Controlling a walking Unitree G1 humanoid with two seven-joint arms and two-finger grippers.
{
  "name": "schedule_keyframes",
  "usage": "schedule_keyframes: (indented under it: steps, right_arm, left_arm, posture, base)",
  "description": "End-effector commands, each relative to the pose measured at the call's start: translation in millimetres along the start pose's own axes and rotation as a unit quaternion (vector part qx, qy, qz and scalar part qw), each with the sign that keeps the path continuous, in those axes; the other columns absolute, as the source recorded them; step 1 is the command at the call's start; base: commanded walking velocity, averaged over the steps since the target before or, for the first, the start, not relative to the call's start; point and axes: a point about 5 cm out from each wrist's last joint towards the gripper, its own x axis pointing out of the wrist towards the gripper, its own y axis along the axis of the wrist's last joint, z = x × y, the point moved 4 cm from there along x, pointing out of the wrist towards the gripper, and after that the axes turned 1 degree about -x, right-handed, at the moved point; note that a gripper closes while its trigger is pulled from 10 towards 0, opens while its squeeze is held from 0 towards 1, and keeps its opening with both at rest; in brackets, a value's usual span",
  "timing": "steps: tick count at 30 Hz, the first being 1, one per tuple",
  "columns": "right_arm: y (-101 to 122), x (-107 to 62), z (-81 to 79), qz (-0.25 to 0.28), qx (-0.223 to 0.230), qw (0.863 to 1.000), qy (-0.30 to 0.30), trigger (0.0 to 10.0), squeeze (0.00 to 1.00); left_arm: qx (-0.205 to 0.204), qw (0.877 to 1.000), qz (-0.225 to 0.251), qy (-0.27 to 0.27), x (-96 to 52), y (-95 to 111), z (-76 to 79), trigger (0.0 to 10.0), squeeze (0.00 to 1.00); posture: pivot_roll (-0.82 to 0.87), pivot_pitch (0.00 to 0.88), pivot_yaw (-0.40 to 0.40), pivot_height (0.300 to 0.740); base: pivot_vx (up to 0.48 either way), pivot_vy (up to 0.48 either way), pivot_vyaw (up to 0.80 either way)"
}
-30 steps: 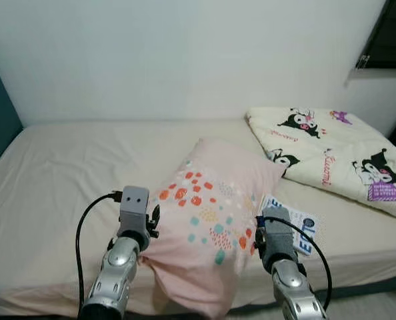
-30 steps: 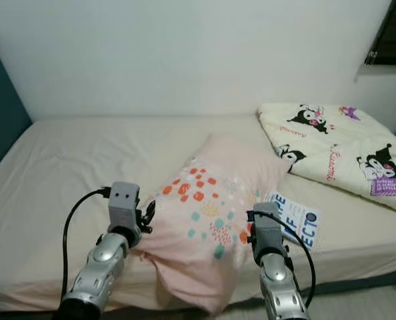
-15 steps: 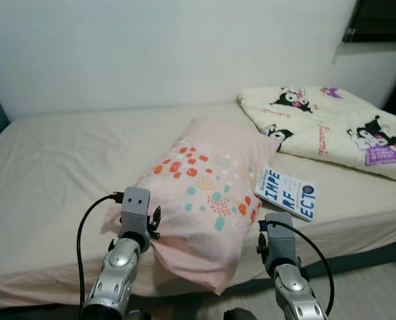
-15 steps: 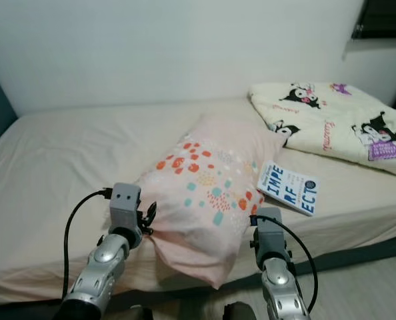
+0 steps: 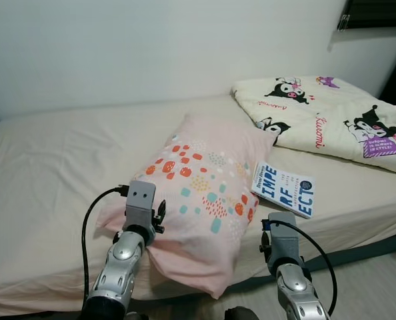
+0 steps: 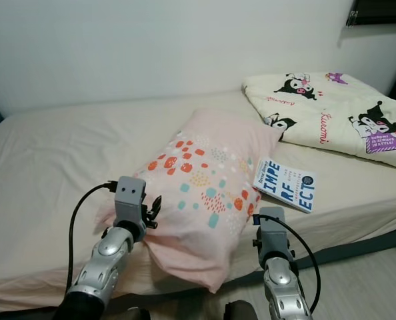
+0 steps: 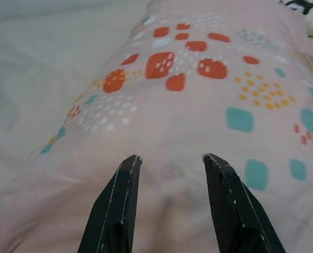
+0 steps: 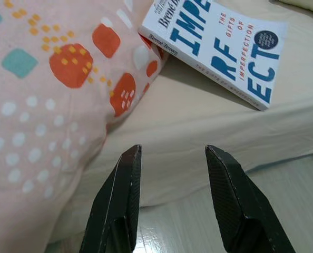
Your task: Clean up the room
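Note:
A pink pillow (image 5: 201,188) with orange and teal spots lies on the bed (image 5: 51,173), its near corner hanging over the front edge. My left gripper (image 7: 171,158) is open, its fingers held above the pillow's near left part. A white book (image 5: 283,189) with blue letters lies just right of the pillow. My right gripper (image 8: 172,150) is open over the bed's front edge, between the pillow's corner and the book (image 8: 219,47), holding nothing.
A folded cream blanket (image 5: 325,120) with cartoon prints covers the bed's far right. A white wall (image 5: 158,47) runs behind the bed. Pale floor (image 5: 365,293) shows below the bed's front edge at the right, and a dark window (image 5: 375,13) sits top right.
The camera has pulled back and swung, so the scene shifted. The right gripper has come off the pillow's edge and now sits lower, over the bed's front edge. The left stays at the pillow.

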Motion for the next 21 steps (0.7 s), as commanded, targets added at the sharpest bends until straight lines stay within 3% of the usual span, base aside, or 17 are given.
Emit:
schedule_keyframes:
  steps: [1, 4, 7, 11, 12, 13, 14, 18, 21]
  right_arm:
    - [2, 1.7, -2.3, 0.003, 0.004, 1.0, 0.007, 10.0, 0.0]
    - [5, 2.6, -2.8, 0.007, 0.007, 1.0, 0.01, 10.0, 0.0]
    - [15, 7.8, -0.8, 0.018, 0.007, 1.0, 0.007, 10.0, 0.0]
    - [23, 11.4, 3.3, 0.028, 0.013, 1.0, -0.003, 10.0, 0.0]
    - [29, 12.3, 5.4, 0.034, 0.021, 0.999, -0.008, 10.0, 0.0]
    - [29, 12.3, 5.4, 0.034, 0.021, 0.999, -0.008, 10.0, 0.0]
    - [33, 12.9, 6.6, 0.039, 0.025, 0.999, -0.011, 10.0, 0.0]
    - [39, 12.9, 7.4, 0.046, 0.037, 0.998, -0.014, 10.0, 0.0]
    - [46, 10.3, 7.8, 0.055, 0.063, 0.996, -0.025, 10.0, 0.0]
  left_arm:
    - [-0.028, 1.0, 0.012, 0.008, 5.6, 7, -3.1, 10.0, 0.0]
    - [-0.041, 0.999, 0.02, 0.009, 9.9, 14, -4.6, 10.0, 0.0]
    - [-0.036, 0.999, 0.04, -0.005, 34.8, 44, -10.3, 10.0, 0.0]
    - [-0.045, 0.998, 0.046, -0.004, 46.8, 59, -16.6, 10.0, 0.0]
    - [-0.054, 0.998, 0.042, 0.004, 55.1, 69, -23.4, 10.0, 0.13]
    - [-0.054, 0.998, 0.042, 0.004, 55.1, 69, -23.4, 10.0, 0.13]
    - [-0.064, 0.997, 0.037, 0.005, 61.2, 76, -27.2, 10.0, 0.98]
    - [-0.043, 0.999, 0.027, 0.008, 69.1, 88, -31.9, 10.0, 1.0]
    - [0.012, 0.999, 0.024, 0.043, 73.0, 100, -45.4, 10.0, 1.0]
  posture:
    - [-0.03, 0.018, -0.032, 0.6]
    - [-0.03, 0.025, -0.033, 0.591]
    - [-0.03, 0.072, -0.018, 0.577]
    - [-0.04, 0.104, -0.003, 0.573]
    - [-0.05, 0.142, 0.017, 0.573]
    - [-0.05, 0.142, 0.017, 0.573]
    - [-0.06, 0.156, 0.027, 0.573]
    - [-0.07, 0.186, 0.051, 0.573]
    - [-0.09, 0.218, 0.077, 0.573]
  base:
    - [0.0, 0.0, 0.0]
    - [0.0, 0.0, 0.0]
    - [0.0, 0.0, 0.0]
    - [0.0, 0.0, 0.0]
    - [0.0, 0.0, 0.0]
    - [0.0, 0.0, 0.0]
    - [0.0, 0.0, 0.0]
    - [0.0, 0.0, 0.0]
    - [0.0, 0.0, 0.0]
